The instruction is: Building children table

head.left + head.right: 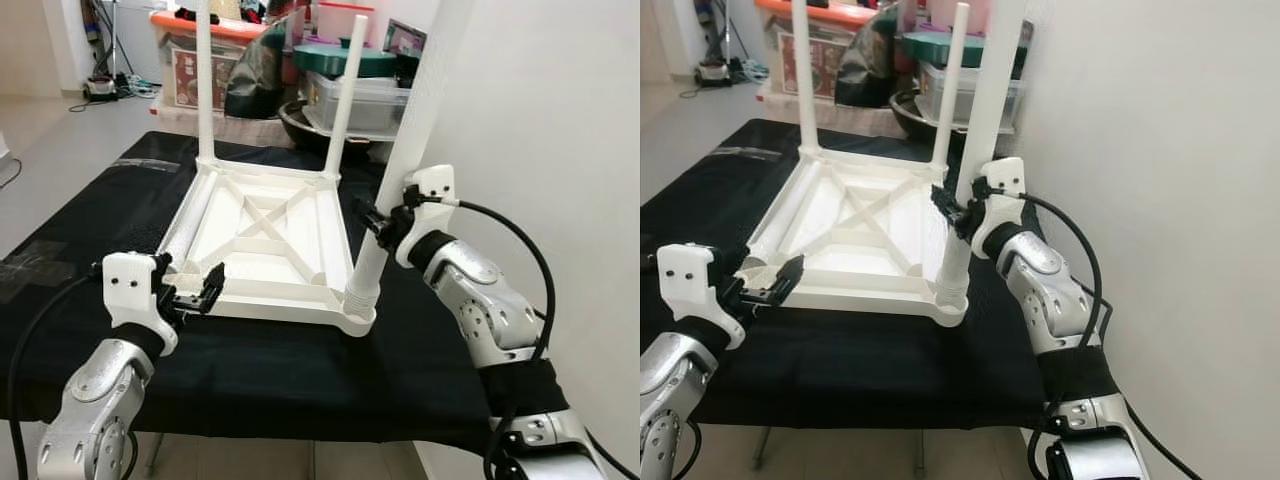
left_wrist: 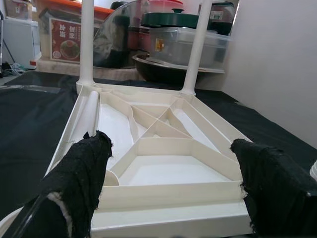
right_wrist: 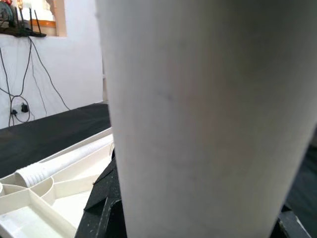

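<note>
— Two legs (image 1: 204,85) stood upright on the upside-down tabletop (image 1: 268,240), which lay on the black table (image 1: 90,230). And the third?

— The right gripper (image 1: 375,222) clamped that leg (image 1: 400,180), seated in the near corner. The left gripper (image 1: 195,293) hung spread apart at the near edge.

A black-covered worktop (image 1: 90,220) stands against a plain white wall (image 1: 540,120), with plastic storage boxes (image 1: 355,100) stacked behind it, pale floor (image 1: 60,130) to one side and cables (image 1: 110,85) lying there.
</note>
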`<state>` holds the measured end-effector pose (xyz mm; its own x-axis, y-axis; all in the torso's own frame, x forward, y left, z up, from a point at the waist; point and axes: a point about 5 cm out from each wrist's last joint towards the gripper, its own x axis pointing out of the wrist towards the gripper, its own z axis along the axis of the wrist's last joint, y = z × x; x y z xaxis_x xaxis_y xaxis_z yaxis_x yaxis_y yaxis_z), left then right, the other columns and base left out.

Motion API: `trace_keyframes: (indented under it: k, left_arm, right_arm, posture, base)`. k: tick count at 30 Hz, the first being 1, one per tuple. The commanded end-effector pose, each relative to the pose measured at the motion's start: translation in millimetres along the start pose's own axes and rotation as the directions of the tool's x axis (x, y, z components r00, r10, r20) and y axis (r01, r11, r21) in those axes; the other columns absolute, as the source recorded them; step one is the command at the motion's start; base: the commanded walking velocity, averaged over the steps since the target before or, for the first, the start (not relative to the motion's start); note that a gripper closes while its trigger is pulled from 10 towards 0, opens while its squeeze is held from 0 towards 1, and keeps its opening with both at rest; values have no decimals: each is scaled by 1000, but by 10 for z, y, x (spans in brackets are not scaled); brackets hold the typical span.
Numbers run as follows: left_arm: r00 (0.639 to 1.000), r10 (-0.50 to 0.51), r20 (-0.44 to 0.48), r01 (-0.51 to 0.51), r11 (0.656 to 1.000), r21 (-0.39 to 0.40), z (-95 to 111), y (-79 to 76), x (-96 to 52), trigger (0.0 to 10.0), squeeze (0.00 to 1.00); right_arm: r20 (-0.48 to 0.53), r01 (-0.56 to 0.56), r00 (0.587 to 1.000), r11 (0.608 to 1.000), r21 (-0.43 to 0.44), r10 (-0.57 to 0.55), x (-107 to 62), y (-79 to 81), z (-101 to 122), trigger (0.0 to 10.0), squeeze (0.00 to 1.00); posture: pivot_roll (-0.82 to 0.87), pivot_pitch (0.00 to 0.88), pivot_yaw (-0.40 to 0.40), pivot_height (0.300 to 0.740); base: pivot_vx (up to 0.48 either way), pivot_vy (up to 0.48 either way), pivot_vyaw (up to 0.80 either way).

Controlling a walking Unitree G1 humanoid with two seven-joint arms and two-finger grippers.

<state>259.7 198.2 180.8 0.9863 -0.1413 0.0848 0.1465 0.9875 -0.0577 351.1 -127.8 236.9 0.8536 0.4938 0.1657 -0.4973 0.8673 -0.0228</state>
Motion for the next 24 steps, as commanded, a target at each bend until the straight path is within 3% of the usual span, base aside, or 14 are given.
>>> trace_keyframes:
  k: [1,10,24]
  left_arm:
    - [1000,-1,-26,1,1000,4,-56,5,-15,10000,0]
    - [1000,4,-26,-4,1000,5,-46,38,-31,10000,0]
    - [999,8,-32,-7,1000,7,-48,70,-44,10000,0]
  right_arm:
    - [-7,4,1000,999,-37,-4,-21,-14,-76,10000,0]
    - [-19,-1,1000,986,-169,-2,-33,-20,-197,10000,0]
    - [-62,-83,995,985,-151,75,-174,172,-426,10000,0]
  posture:
    - [111,0,-174,740]
    - [121,0,-180,740]
    - [118,0,-168,740]
  base:
    - [0,0,0]
    - [0,0,0]
    - [0,0,0]
